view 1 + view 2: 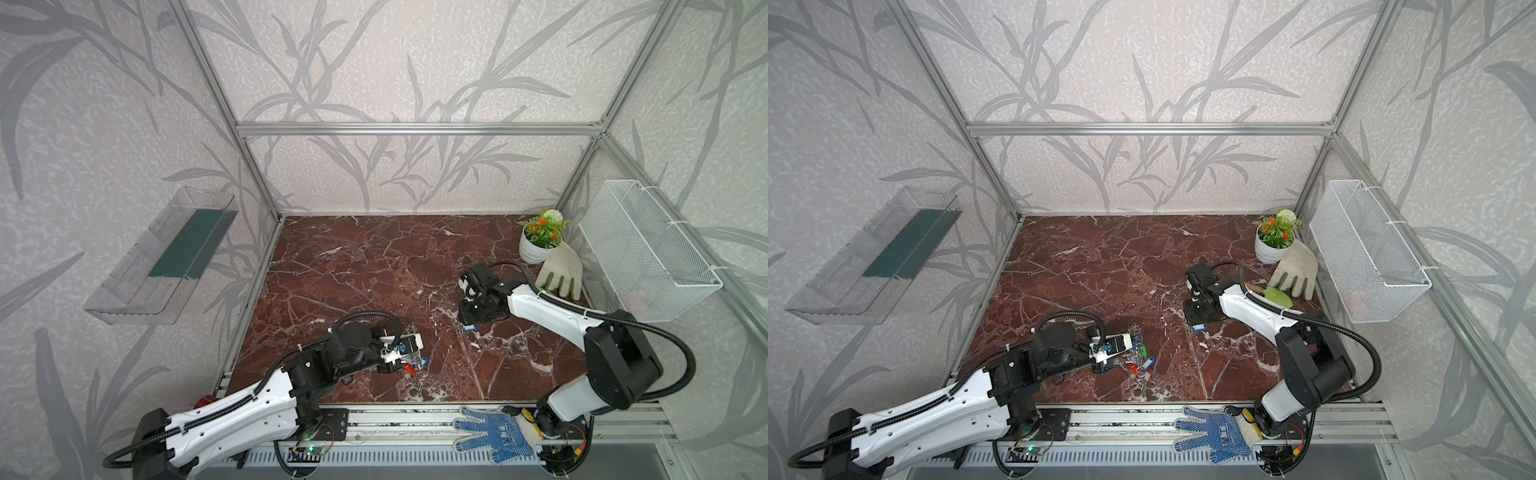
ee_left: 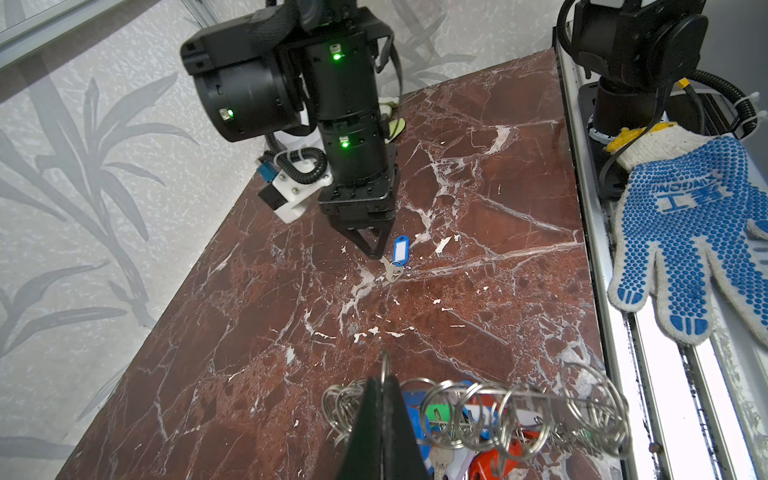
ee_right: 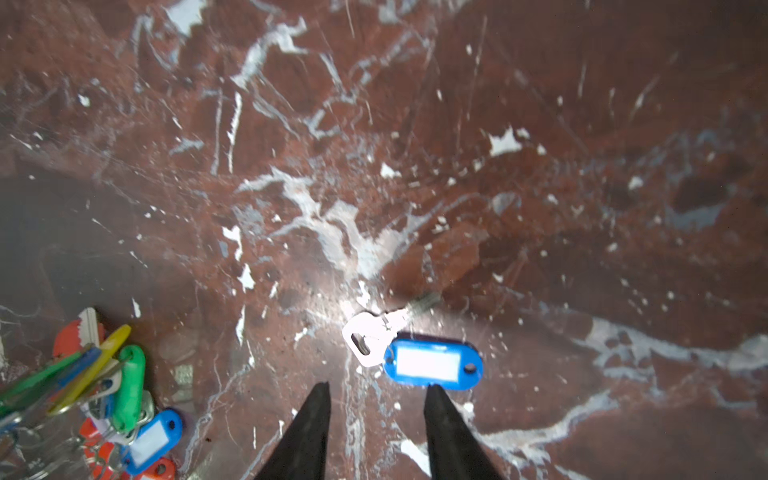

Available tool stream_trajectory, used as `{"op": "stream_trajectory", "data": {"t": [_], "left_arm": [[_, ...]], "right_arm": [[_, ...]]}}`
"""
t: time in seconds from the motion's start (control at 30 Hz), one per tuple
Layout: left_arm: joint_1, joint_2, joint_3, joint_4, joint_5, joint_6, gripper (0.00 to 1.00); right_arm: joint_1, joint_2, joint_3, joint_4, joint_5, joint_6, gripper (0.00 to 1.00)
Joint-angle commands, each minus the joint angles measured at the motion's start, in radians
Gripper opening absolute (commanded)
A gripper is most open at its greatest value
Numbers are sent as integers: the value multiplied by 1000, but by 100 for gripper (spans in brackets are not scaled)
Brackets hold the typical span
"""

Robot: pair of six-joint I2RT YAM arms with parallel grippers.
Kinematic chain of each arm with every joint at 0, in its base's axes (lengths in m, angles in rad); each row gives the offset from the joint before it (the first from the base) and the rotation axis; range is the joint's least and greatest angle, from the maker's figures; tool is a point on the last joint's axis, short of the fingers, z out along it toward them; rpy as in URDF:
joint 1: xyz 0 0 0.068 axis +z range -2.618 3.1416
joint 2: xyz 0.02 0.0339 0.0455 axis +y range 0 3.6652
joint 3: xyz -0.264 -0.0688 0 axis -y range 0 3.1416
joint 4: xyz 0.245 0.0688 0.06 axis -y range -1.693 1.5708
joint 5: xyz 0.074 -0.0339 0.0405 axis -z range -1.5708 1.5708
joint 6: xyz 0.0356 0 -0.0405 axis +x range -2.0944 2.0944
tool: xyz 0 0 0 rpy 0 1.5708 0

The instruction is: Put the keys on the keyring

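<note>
Left tool (image 2: 381,384) right up close, jaws together, clamped on keyring (image 2: 519,401). Red marble desk (image 2: 478,166) below. Keyring plus tagged keys (image 2: 436,413) near front edge, about the middle. Right tool (image 3: 377,387) jaws apart, just beside loose blue-tag key (image 3: 432,363), flat on desk, well apart from keyring.
</note>
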Motion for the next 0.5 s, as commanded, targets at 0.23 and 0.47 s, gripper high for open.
{"op": "stream_trajectory", "data": {"t": [0.23, 0.47], "left_arm": [[-4, -18, 46, 34, 6, 0, 0], [-4, -20, 46, 34, 10, 0, 0]], "right_arm": [[9, 141, 50, -40, -87, -59, 44], [10, 144, 30, -26, -129, -65, 40]]}}
